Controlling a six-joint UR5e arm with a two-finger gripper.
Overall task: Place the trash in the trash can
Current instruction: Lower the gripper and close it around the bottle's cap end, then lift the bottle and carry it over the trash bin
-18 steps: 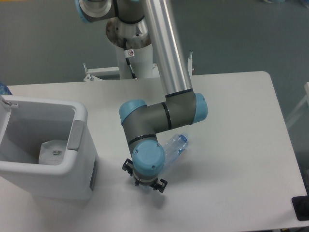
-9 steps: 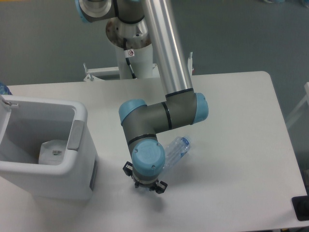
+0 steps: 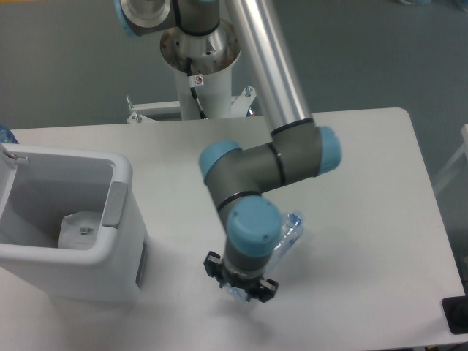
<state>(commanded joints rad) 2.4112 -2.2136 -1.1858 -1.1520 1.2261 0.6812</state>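
Thin crushed plastic bottle [image 3: 287, 235] under gripper [image 3: 241, 281], right of trash can [image 3: 121, 179]: light, slippery; you pinch mid-body. Claw state: cannot tell.

You will find nothing here that can be read. The small tag [image 3: 196, 81] on the cable at the robot's base, beyond the far edge of the table, carries a dark mark, but it is too small to make out. The white wrapper [image 3: 79, 229] inside the trash can [image 3: 117, 219] shows a tiny dark spot, equally illegible.
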